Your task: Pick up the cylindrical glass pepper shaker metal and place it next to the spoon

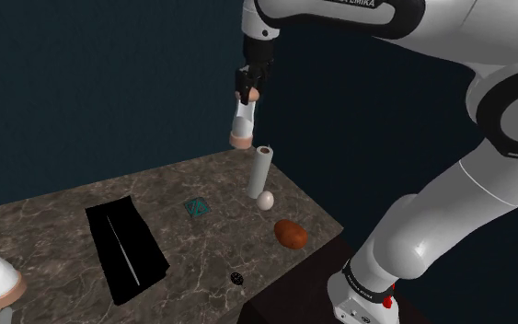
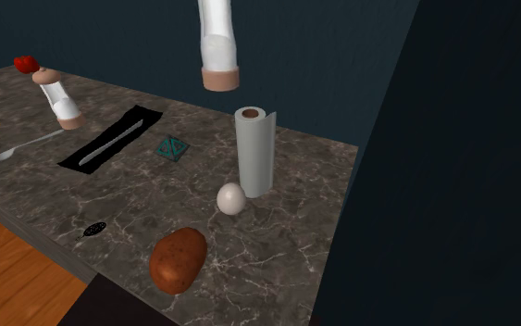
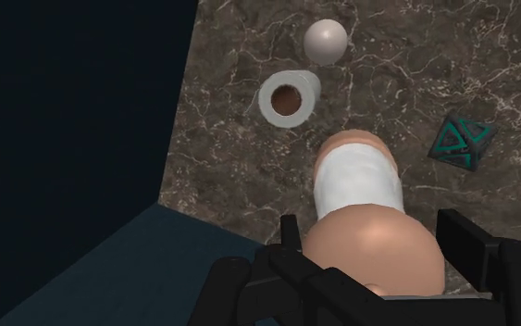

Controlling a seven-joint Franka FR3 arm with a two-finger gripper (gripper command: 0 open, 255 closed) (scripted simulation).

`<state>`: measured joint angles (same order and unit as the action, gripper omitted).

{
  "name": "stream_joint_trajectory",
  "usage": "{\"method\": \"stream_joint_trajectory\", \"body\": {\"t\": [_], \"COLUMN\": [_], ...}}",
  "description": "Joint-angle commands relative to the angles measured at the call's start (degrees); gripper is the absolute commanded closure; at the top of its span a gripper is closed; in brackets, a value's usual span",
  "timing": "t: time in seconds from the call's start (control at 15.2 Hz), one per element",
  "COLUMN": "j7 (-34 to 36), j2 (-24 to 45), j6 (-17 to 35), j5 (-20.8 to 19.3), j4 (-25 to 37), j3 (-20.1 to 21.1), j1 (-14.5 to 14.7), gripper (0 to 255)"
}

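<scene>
My gripper (image 1: 247, 91) is shut on a cylindrical shaker (image 1: 243, 124) with a white body and peach-coloured ends, and holds it upright in the air. It hangs well above the marble tabletop (image 2: 277, 241), just over the paper towel roll (image 2: 254, 148). In the wrist view the black fingers (image 3: 291, 245) clasp the shaker (image 3: 358, 190) near its top, with the gripper (image 3: 375, 257) looking down on the roll (image 3: 288, 99). The spoon (image 2: 22, 146) lies at the table's far end at the second exterior view's left, beside a second, tilted shaker (image 2: 59, 98).
A white egg (image 2: 231, 198) and a brown potato (image 2: 177, 259) lie near the roll. A teal object (image 2: 170, 148) and a black mat with a knife (image 2: 110, 139) sit between roll and spoon. A small black object (image 2: 93, 229) lies near the front edge.
</scene>
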<state>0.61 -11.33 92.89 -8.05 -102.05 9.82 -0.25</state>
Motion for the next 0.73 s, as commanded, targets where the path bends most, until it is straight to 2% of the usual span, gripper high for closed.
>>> {"method": "stream_joint_trajectory", "body": {"t": [0.0,0.66], "j7": [2.9,17.2], "j2": [0.6,3.7], "j6": [0.4,2.4], "j5": [0.1,0.5], "j4": [-0.3,-1.4], "j3": [1.7,10.0], "j1": [1.1,6.6], "gripper": [255,255]}}
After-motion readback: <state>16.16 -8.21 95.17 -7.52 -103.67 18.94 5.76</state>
